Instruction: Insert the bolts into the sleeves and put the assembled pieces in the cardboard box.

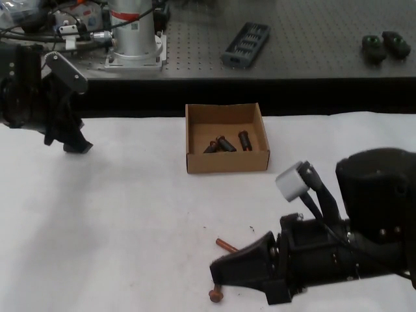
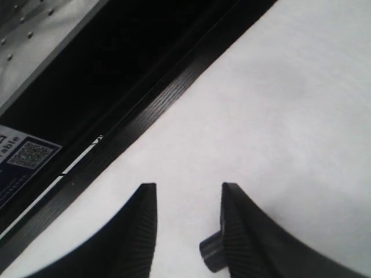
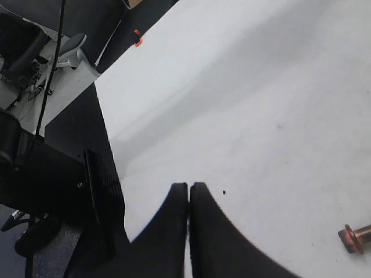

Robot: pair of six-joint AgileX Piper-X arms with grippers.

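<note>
Nearest, the R tool (image 1: 218, 269) hung well above the white tabletop (image 1: 130, 227), fingers pressed together w/ nothing between them. Two copper bolts lay loose by its tip: the near bolt (image 1: 216, 294) poked out from under the tool, head toward the camera, and the far bolt (image 1: 226, 245) lay just beyond it. They were near each other but apart. Further out, mid-tabletop and well apart from both tools, stood the open cardboard box (image 1: 227, 162). It held 3 assembled pieces, dark w/ copper ends, lying flat on the box floor. Two pieces (image 1: 211, 147) (image 1: 225, 143) were touching at one end, and the third piece (image 1: 244, 140) lay just beside them toward the R wall. Off to the L, at about the box's depth, the L tool (image 1: 77, 145) hung above the tabletop near its far edge. Behind the tabletop a dark perforated board (image 1: 312, 39) carried a metal post (image 1: 133, 29), a black slotted rack (image 1: 246, 43) and two dark items w/ green spots (image 1: 385, 45). The high view gave the box and its contents. The R wrist view gave the tight seam between the fingers, plus a bolt head close by on the tabletop. The L wrist view gave the fingers spread w/ bare tabletop between them, and a small dark stub (image 2: 211, 255) at one finger's inner side; couldn't tell what it was. It also showed a black edge strip (image 2: 145, 116) and a label (image 2: 26, 153) beyond.
</note>
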